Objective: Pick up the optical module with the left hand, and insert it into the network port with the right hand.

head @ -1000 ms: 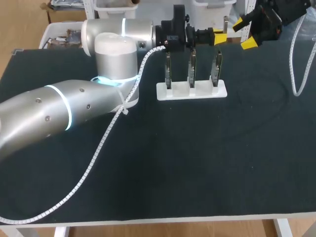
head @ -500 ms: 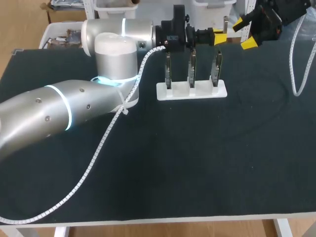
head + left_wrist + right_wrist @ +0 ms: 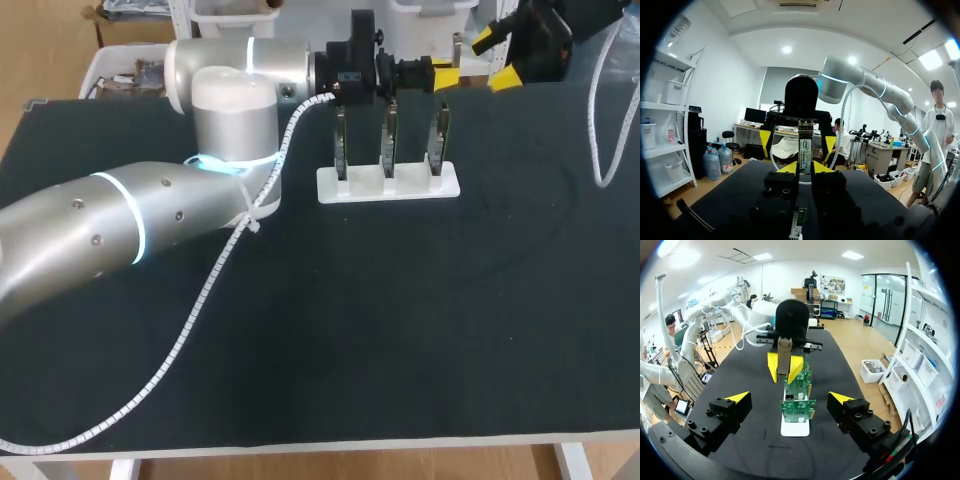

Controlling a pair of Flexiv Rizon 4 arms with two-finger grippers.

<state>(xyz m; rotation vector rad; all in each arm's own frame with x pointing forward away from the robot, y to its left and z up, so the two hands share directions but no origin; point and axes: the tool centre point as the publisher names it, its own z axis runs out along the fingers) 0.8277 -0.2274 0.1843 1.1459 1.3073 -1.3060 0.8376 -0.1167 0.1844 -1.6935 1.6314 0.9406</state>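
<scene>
While the optical module (image 3: pixel 805 147) sits clamped upright between the yellow tips of the left end effector (image 3: pixel 805 169), raised off the worktop (image 3: pixel 400 330) close to a row of three circuit boards (image 3: pixel 797 410), the step in hand looks like the handover to the right arm. The right end effector (image 3: pixel 788 399) faces it from nearby with its fingers wide apart and nothing between them. The module's free length points straight up.

To do this well, I judge the right end effector should come in squarely along the module's long axis. Its fingers would then land on the two flat sides of the exposed length and not on the left fingers. It should close fully before the left lets go, gripping far enough back that the plug end is left free for insertion. A skewed grip here would carry straight through to the port, so alignment matters more than speed.

Several things are hard to make out. The network port cannot be picked out in any view. From overhead the boards stand edge-on in their white stand (image 3: pixel 388 182), and from the right wrist they overlap one behind another. Which end of the module is the plug end is not clear. From overhead the module is too small to tell apart from the left fingers, and the right arm is cut off at the edge with only its end effector showing.
</scene>
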